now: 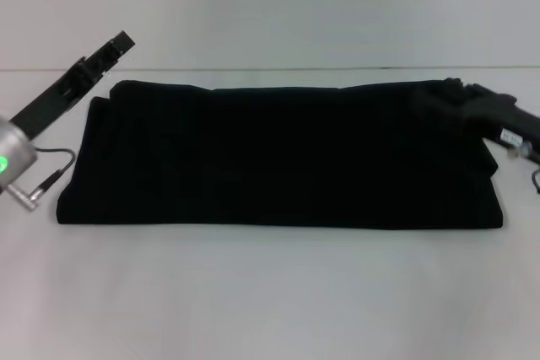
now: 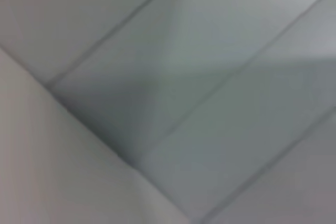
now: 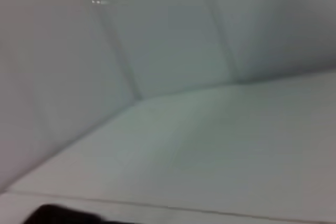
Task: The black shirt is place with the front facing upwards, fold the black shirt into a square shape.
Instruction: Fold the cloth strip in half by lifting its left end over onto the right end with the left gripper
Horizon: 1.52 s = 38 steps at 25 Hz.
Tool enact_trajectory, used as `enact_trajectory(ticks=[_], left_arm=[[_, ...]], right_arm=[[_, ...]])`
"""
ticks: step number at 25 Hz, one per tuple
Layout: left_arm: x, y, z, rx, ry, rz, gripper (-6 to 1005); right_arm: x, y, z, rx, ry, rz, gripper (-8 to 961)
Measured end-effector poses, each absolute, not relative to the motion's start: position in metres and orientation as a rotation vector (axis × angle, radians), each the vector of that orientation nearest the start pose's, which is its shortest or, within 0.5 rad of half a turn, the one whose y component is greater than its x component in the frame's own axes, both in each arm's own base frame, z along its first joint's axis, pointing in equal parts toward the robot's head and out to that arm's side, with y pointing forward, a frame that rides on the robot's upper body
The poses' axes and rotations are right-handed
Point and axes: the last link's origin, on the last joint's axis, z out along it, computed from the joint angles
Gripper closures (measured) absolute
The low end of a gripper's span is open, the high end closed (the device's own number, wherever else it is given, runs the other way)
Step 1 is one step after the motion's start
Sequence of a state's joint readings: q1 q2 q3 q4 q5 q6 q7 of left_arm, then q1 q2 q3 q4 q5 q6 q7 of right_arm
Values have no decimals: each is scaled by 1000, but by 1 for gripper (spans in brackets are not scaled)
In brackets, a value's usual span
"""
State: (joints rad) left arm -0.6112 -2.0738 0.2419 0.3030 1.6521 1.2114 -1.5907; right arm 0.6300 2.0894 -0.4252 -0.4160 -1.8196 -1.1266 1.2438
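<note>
The black shirt [image 1: 278, 153] lies on the white table as a long flat rectangle, with no print showing. My left gripper [image 1: 114, 48] hangs off the shirt's far left corner, raised and apart from the cloth. My right gripper [image 1: 472, 100] is at the shirt's far right corner, dark against the dark cloth, and I cannot tell whether it touches it. A sliver of the black shirt [image 3: 58, 215] shows in the right wrist view. In the left wrist view I see only pale panelled surfaces.
The white table [image 1: 270, 292] stretches in front of the shirt. Behind it, a pale wall [image 1: 278, 6] rises from the table's far edge. A cable [image 1: 51, 176] loops from my left wrist, near the shirt's left edge.
</note>
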Motion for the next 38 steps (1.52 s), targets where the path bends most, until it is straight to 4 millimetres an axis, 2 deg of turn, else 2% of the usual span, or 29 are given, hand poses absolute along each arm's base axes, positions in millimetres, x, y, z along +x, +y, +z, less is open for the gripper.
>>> enact_trajectory(ticks=[2, 4, 9, 10, 13, 15, 17, 20, 23, 30, 38], left_arm=[[-297, 368, 29, -1777, -1372, -1371, 485], [-301, 353, 31, -1833, -1431, -1391, 451], [-323, 317, 27, -1868, -1603, -1335, 364], [-329, 310, 27, -1853, -1623, -1327, 347], [-348, 290, 31, -1775, -1690, -1301, 173], [-352, 286, 31, -1751, -1712, -1293, 173], [-368, 278, 31, -1652, -1874, -1224, 174], [-379, 276, 30, -1547, -2047, -1128, 173], [-385, 281, 31, -1496, -2124, -1048, 173], [-384, 297, 36, -1464, -2139, -1005, 174], [-387, 301, 35, -1405, -2203, -959, 173]], right_arm=[[283, 374, -1, -2221, 710, 815, 288], [282, 358, -5, -2279, 598, 846, 223], [279, 332, -12, -2355, 431, 902, 76], [279, 329, -15, -2376, 413, 895, 58], [280, 321, -27, -2448, 360, 848, 6], [281, 315, -35, -2488, 316, 809, 6], [283, 312, -42, -2514, 274, 769, 6], [287, 309, -51, -2529, 250, 719, 6], [290, 310, -55, -2528, 260, 683, 5], [292, 310, -58, -2536, 254, 649, 5], [292, 309, -61, -2543, 260, 650, 5]])
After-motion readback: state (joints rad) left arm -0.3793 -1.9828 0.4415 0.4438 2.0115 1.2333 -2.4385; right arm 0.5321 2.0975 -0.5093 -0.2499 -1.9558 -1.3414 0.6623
